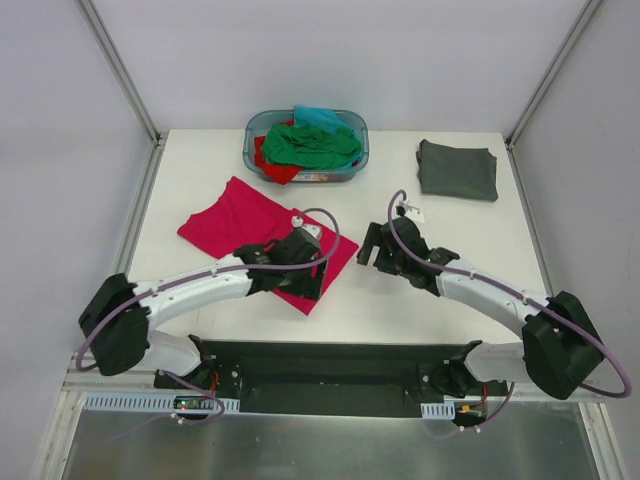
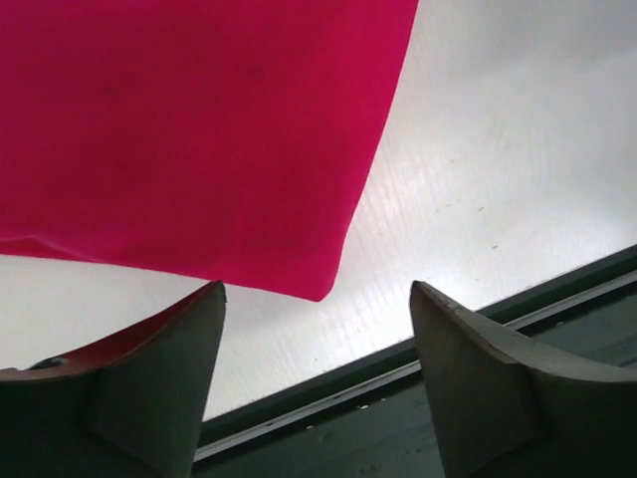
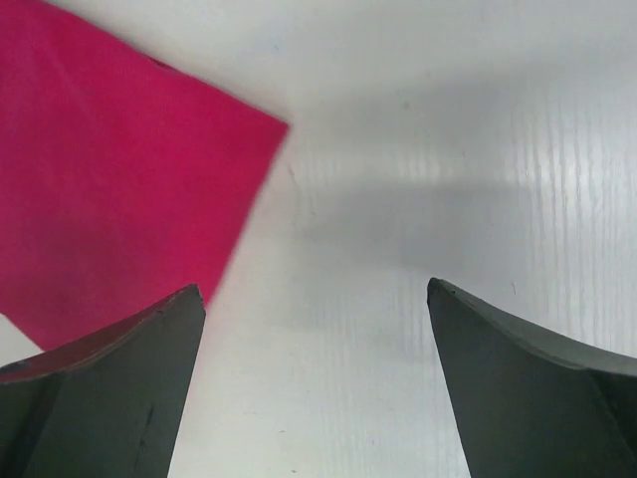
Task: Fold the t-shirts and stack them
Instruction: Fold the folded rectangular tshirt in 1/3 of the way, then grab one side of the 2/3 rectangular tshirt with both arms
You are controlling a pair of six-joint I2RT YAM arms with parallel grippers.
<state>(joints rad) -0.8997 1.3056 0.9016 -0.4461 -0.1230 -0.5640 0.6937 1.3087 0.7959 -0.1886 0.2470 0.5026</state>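
Observation:
A crimson-pink t-shirt [image 1: 235, 222] lies folded flat at the table's centre-left. My left gripper [image 1: 302, 283] hovers open and empty over the shirt's near corner. In the left wrist view the shirt [image 2: 199, 129] ends in a corner just above the open gripper [image 2: 317, 289]. My right gripper [image 1: 369, 247] is open and empty beside the shirt's right corner. In the right wrist view the shirt [image 3: 109, 179] lies left of the gripper [image 3: 314, 289]. A dark grey t-shirt [image 1: 458, 170] lies folded at the far right.
A blue-green plastic basket [image 1: 249, 150] at the far centre holds a green shirt [image 1: 310, 145], a red one [image 1: 275, 170] and a teal one [image 1: 318, 116]. A dark rail [image 2: 418, 398] runs along the near table edge. Frame posts stand at the far corners.

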